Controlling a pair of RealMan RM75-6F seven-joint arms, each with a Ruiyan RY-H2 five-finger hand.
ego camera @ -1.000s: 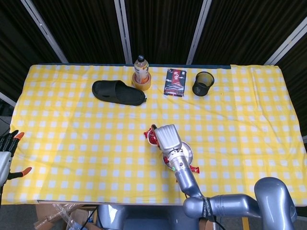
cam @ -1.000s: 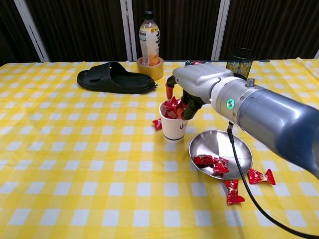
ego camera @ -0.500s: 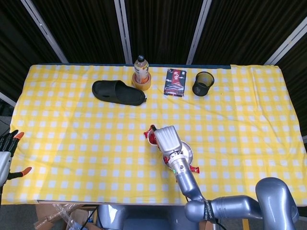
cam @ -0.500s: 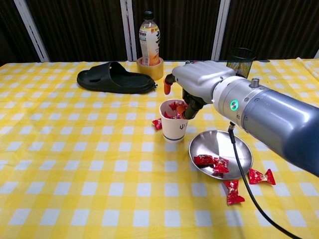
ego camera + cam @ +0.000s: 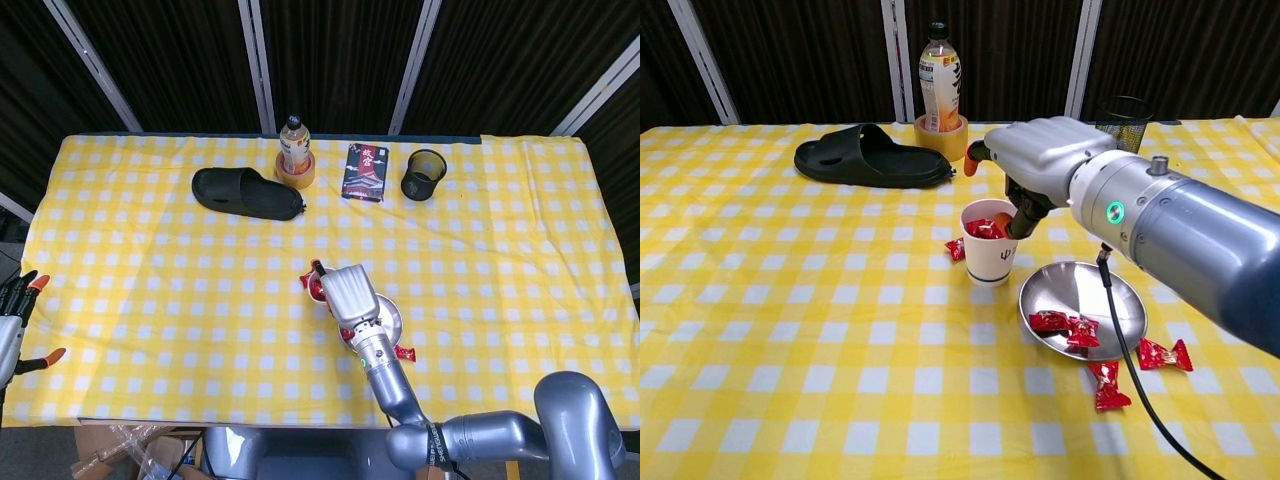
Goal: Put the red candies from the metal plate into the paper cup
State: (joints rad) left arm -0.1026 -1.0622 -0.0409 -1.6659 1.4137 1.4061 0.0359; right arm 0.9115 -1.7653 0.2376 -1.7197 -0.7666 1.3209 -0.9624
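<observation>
**Over the cup: right hand empty, candies still on the plate**

Above the paper cup [image 5: 988, 243], your right hand [image 5: 1040, 160] hovers with fingers loosely spread, gripping nothing I can see. The cup holds red candies; two more [image 5: 1064, 326] lie in the metal plate [image 5: 1090, 290], others on the cloth [image 5: 1164, 354]. Risk: your fingertips sit close to the rim, so a sideways withdrawal could tip the light cup. The cup bears a small printed mark, unreadable. Your left hand [image 5: 14, 320] rests open at the table's edge.
</observation>
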